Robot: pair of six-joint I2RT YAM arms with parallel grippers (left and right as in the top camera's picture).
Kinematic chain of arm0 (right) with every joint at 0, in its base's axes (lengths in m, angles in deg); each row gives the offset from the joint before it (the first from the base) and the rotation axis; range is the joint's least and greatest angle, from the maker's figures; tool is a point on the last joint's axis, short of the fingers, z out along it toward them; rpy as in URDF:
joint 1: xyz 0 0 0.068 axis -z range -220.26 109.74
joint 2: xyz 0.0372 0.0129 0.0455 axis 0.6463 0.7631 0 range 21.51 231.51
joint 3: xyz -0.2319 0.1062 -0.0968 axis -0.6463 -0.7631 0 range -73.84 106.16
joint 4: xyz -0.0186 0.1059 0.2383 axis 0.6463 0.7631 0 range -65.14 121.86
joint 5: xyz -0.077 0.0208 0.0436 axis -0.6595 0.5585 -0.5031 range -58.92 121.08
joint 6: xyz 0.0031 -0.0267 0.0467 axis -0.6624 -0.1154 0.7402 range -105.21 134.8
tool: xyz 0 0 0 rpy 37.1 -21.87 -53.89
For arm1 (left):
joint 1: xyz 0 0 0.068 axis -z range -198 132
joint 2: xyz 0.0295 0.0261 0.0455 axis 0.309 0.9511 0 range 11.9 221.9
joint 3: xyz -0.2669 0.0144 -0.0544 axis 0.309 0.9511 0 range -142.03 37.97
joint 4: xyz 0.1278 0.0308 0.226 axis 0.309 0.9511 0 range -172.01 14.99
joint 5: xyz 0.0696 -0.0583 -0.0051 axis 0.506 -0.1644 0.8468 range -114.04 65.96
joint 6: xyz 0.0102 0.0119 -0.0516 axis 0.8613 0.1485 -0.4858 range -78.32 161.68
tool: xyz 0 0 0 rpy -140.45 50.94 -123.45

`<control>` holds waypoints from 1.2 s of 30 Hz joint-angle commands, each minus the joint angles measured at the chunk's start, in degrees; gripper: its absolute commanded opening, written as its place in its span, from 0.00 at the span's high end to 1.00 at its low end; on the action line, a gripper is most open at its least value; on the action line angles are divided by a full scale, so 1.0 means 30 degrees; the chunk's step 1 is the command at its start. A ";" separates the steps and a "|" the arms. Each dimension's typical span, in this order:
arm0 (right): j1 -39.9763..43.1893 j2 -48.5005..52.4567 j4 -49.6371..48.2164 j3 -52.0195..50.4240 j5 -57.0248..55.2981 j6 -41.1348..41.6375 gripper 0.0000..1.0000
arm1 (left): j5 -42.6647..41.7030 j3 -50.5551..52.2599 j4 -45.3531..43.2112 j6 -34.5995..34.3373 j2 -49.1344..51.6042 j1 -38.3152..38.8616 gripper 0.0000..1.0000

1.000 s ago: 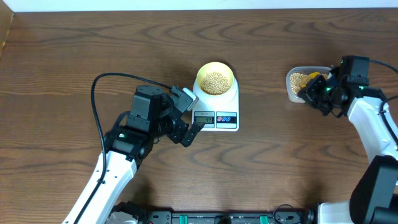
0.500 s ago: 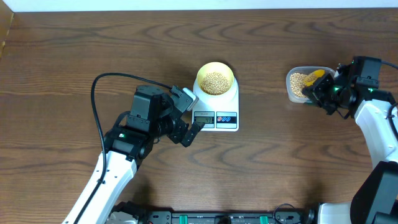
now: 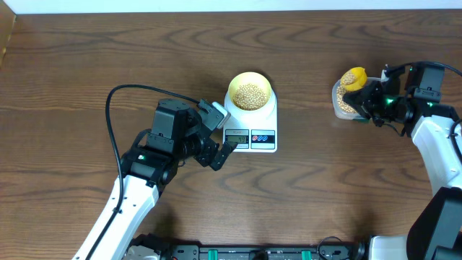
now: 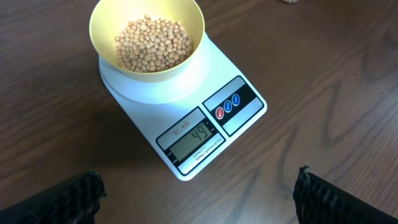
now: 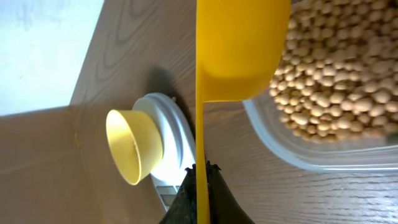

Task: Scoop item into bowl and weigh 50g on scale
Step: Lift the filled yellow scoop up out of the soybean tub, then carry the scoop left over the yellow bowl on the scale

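Note:
The pale-yellow bowl stands on the white scale, part full of tan beans. The scale's display reads 49. My left gripper is open and empty, just to the left of the scale's left edge. My right gripper is shut on the handle of a yellow scoop. The scoop holds beans and hovers over the clear tub of beans at the right. In the right wrist view the scoop hangs over the tub's beans, with the bowl beyond.
The brown wooden table runs around the scale. A black cable loops from my left arm. The table's far edge meets a white wall along the top of the overhead view.
My right gripper has lifted the scoop out of the tub with beans in it and shifted it a little left. The left arm, bowl and scale have not moved.

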 commanded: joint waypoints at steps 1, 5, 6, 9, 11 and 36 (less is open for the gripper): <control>-0.0146 -0.0444 -0.0036 0.0066 0.1093 -0.0750 0.99 | -0.0182 0.0211 0.0051 0.0386 0.0109 -0.0058 0.00; -0.0146 -0.0444 -0.0306 0.0066 0.1588 -0.0962 0.99 | -0.0182 0.0211 0.0051 0.0393 0.0109 -0.0058 0.00; -0.0168 -0.0444 -0.0437 0.0066 0.1807 -0.0984 0.99 | -0.0182 0.0211 0.0051 0.0386 0.0109 -0.0058 0.00; -0.0372 -0.0437 -0.0583 0.0066 0.1938 -0.1020 0.99 | -0.0182 0.0211 0.0051 0.0386 0.0109 -0.0058 0.00; -0.0554 -0.0437 -0.0583 0.0066 0.1931 -0.1013 0.99 | -0.0182 0.0211 0.0051 0.0386 0.0109 -0.0058 0.00; -0.3847 -0.0437 -0.4386 0.0066 0.1413 0.0066 0.99 | -0.0182 0.0211 0.0051 0.0393 0.0109 -0.0058 0.00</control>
